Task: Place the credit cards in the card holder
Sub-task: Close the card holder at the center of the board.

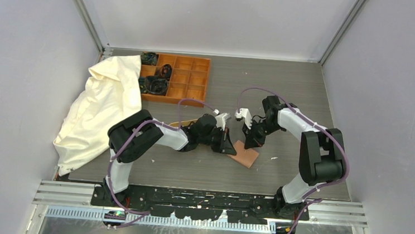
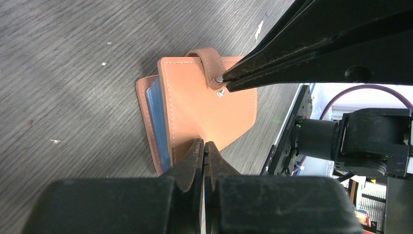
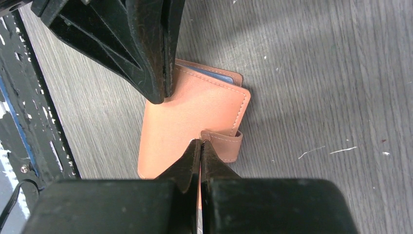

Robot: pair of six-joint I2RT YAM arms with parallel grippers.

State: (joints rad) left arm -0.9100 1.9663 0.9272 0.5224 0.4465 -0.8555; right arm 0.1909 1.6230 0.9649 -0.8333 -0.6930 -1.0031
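Card holder (image 2: 204, 107) lies folded mid-frame, a blue credit card (image 2: 157, 117) tucked inside, while left gripper (image 2: 204, 145) and right gripper (image 3: 200, 144), both pinched shut and empty, press its cover.

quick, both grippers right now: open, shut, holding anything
left gripper: jaws shut, holding nothing, tips on the card holder
right gripper: jaws shut, holding nothing, tips on the holder's snap strap

Bright, even overhead light. Soft shadows on grey table (image 1: 308, 91). Wrist views sharp on table grain; blown-out white patch at left-wrist view's right edge.
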